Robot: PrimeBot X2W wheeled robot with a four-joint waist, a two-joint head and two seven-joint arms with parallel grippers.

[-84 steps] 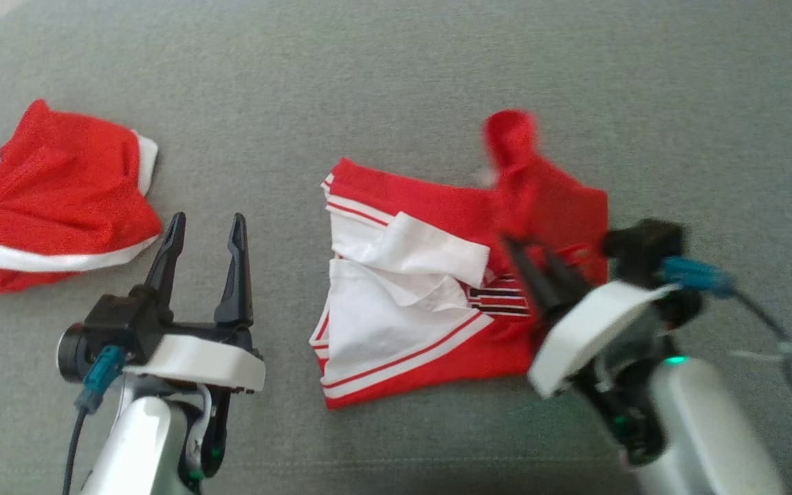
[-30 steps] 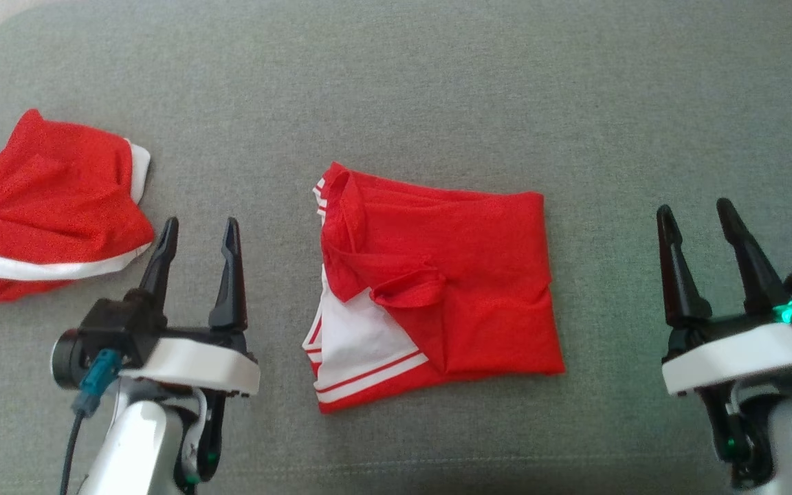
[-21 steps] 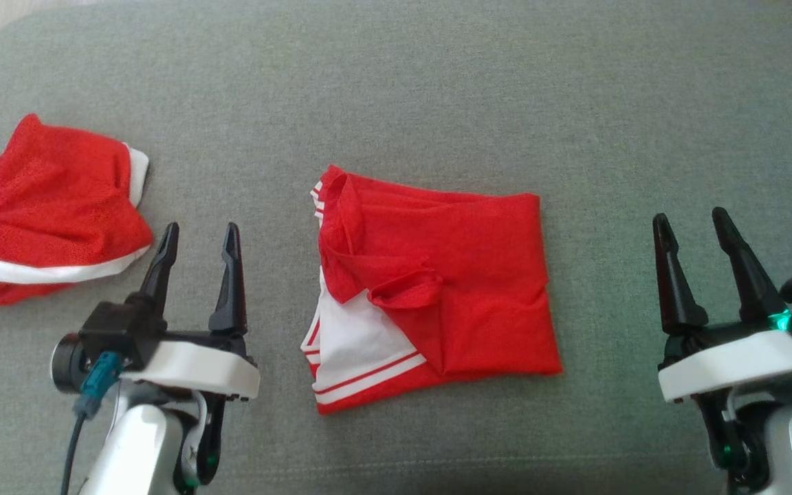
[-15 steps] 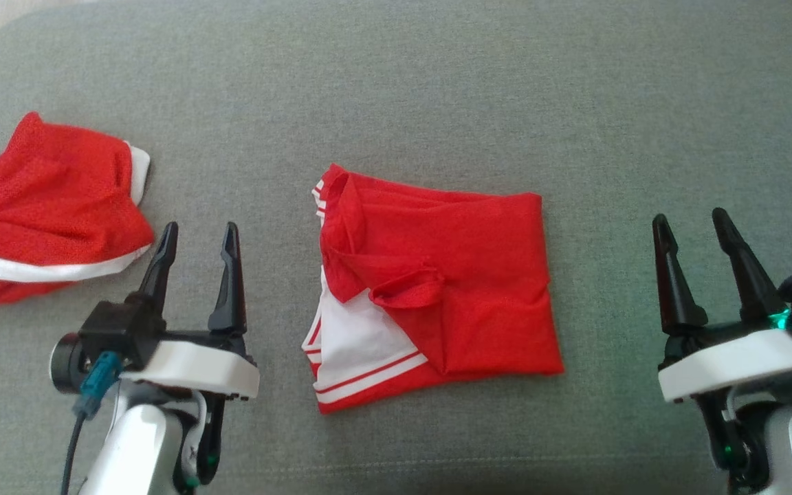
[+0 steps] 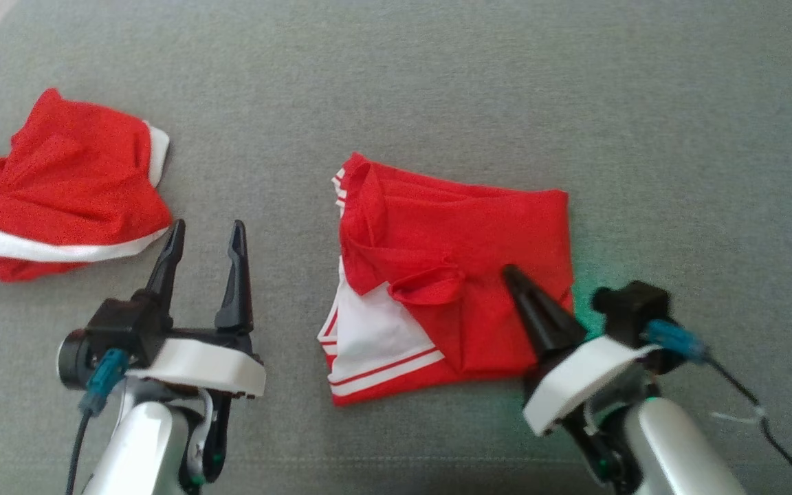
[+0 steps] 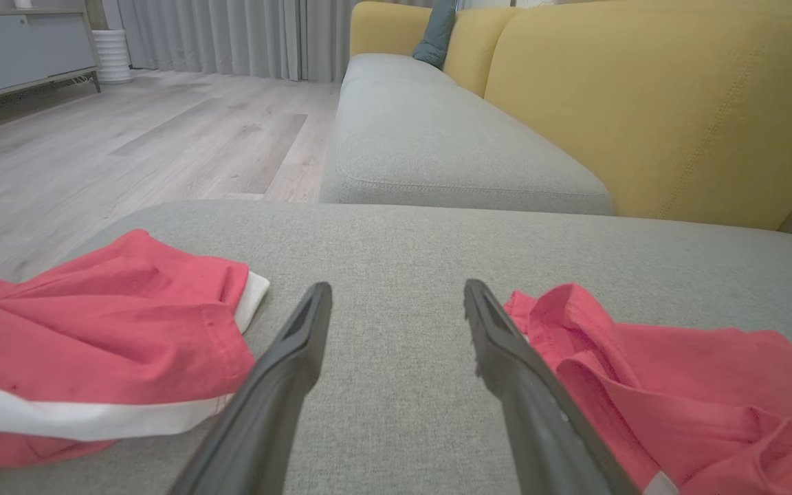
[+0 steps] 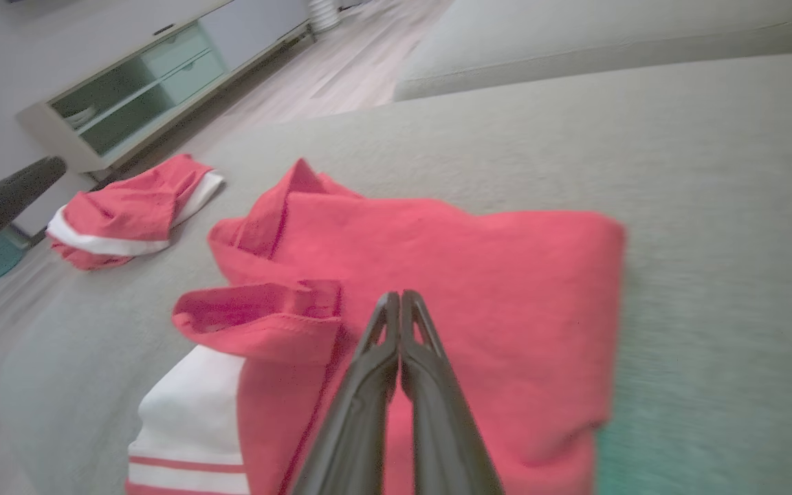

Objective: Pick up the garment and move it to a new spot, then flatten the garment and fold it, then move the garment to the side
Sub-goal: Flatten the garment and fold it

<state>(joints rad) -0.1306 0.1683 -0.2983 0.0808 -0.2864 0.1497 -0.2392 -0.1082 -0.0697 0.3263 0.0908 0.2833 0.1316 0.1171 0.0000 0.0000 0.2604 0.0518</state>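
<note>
Two red-and-white garments: folded garment (image 5: 478,234), crumpled garment (image 5: 66,179); two claws: left claw (image 5: 207,227), right claw (image 5: 509,271); one sofa (image 5: 437,82).

Grey fabric sofa cushion (image 5: 437,82), folded red-and-white jersey (image 5: 451,234) at centre, crumpled red-and-white garment (image 5: 59,179) far left, well apart

Your head view looks steeply down on the grey cushion (image 5: 437,69). Your left wrist view skims low across it toward the yellow sofa back (image 6: 643,103). Your right wrist view sits close over the folded red garment (image 7: 478,275), shared by all three.
</note>
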